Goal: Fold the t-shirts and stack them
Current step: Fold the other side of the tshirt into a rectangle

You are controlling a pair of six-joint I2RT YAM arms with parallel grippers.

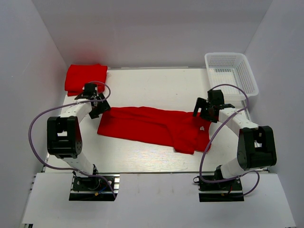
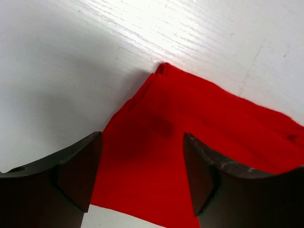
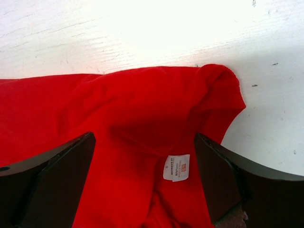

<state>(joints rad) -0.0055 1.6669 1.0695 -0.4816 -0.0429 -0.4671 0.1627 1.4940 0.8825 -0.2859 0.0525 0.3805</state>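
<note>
Left fingers (image 2: 71,175), parted, empty, over the shirt's (image 1: 142,124) nine-o'clock end; right fingers (image 3: 61,175), wide, empty, over its three-o'clock collar. Both arms (image 1: 64,135) bent, wrists pitched down.

Far corners blocked by basket (image 1: 231,71) and folded shirt (image 1: 85,78).

The spread t-shirt (image 1: 152,126) is plain bright red with no print. The folded t-shirt (image 1: 85,78) is the same plain red. The neck label (image 3: 176,167) is white, with print too fine to read. The desk (image 1: 152,90) is white with a faint streaked grain. The basket (image 1: 227,55) is white with an open mesh pattern. The left fingers (image 2: 76,175) and right fingers (image 3: 61,175) are matt black. The arm links (image 1: 78,110) are white with black joints. The cables (image 1: 33,128) are purple. The walls (image 1: 152,28) are plain pale grey-white.
</note>
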